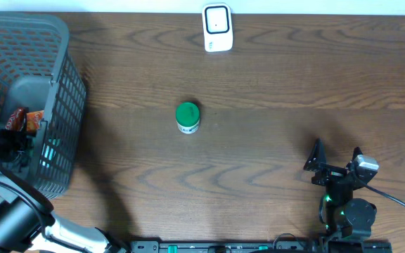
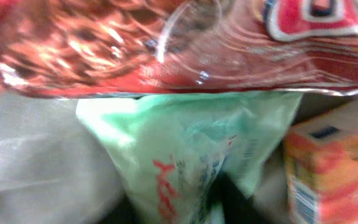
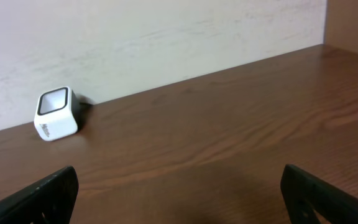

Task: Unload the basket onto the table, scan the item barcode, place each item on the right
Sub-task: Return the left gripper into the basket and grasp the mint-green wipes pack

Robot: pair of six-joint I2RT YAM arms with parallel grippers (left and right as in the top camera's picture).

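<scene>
The scan looks not yet started. The left arm (image 1: 9,223) reaches into the basket (image 1: 62,105), and I cannot tell whether its jaws are apart or clamped. The likely item, a green pouch, lies in the basket right at the wrist camera, below a red packet and beside an orange box (image 2: 328,168). Left to do, I judge: grip it, lift it out, and show its barcode to the scanner (image 1: 217,28) at the far edge. The right arm (image 1: 346,211) rests with its jaws wide apart. A green-lidded tub (image 1: 188,117) stands mid-surface.
</scene>
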